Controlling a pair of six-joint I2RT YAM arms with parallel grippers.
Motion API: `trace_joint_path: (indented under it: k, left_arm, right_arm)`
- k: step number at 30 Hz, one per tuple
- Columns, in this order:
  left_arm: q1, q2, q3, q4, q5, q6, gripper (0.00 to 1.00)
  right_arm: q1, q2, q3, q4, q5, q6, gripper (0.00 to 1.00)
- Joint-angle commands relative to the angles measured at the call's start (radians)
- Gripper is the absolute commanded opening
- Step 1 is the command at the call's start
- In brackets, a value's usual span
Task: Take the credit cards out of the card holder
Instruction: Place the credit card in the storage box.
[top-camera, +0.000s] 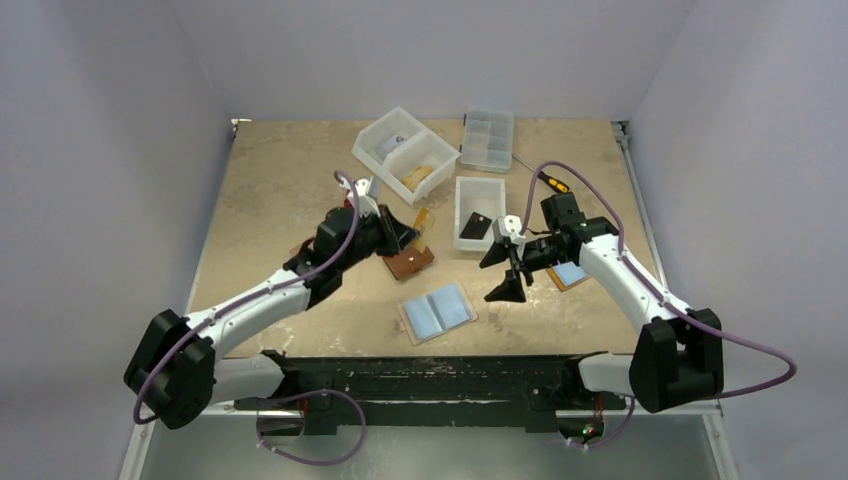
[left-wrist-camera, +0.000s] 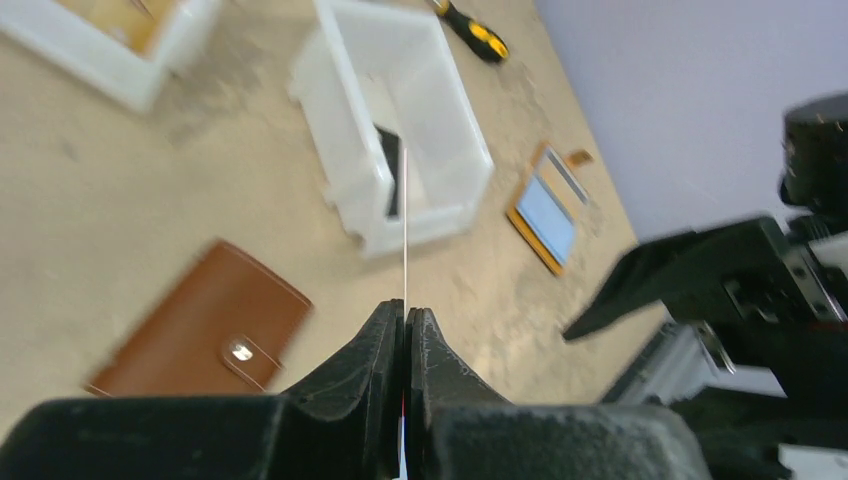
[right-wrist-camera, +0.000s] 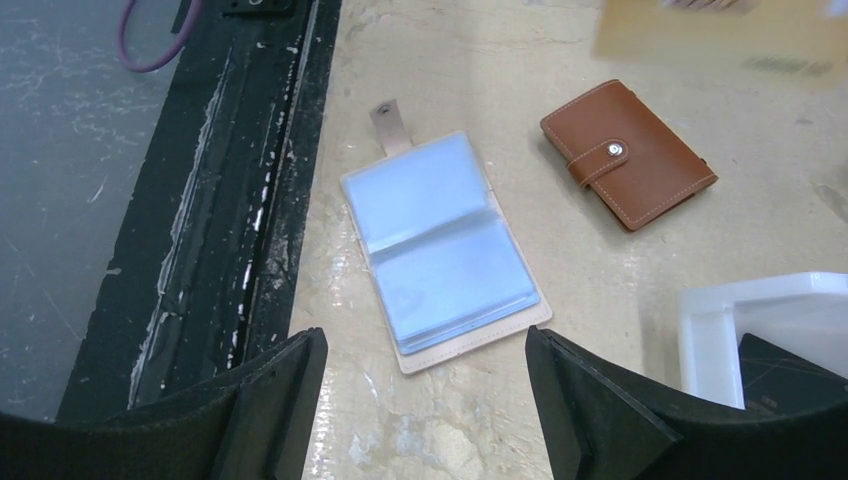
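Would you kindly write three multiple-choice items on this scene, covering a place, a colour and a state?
1. Where does the black card lie?
A in the white bin
B in the open card holder
C under the screwdriver

2. What colour is the snapped-shut wallet?
A blue
B brown
C green

3. How is the right gripper?
A shut on a card
B shut, empty
C open

Answers:
1. A, the card rests on the bin's floor.
2. B, its leather is brown.
3. C, a wide gap shows between its fingers.
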Motion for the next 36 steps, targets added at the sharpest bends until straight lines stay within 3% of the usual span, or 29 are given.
trace_joint_path:
  k: [1,11,16,26,36]
  left_arm:
    - [0.125,0.080,0.160,-0.114,0.030,0.251,0.00]
    - [0.298,0.463,0.570,-0.216,0.179,0.445,0.00]
    - [0.340,0.662,0.754,-0.216,0.278,0.440,0.00]
    - [0.366,0.968,1.043,-0.242,0.332,0.351,0.00]
    - [0.366,1.121,1.234,-0.401,0.304,0.342,0.12]
  right_arm:
    - [-0.012,-0.021,-0.013,0.045,-0.029,0.020,0.81]
    - [-0.023,-0.043,-0.037,0.064,-0.036,0.022,0.81]
    - [-0.028,-0.061,-0.049,0.069,-0.040,0.028,0.81]
    - [-0.035,-0.072,-0.054,0.071,-0.043,0.031,0.81]
    - [-0.042,-0.062,-0.053,0.073,-0.044,0.034,0.81]
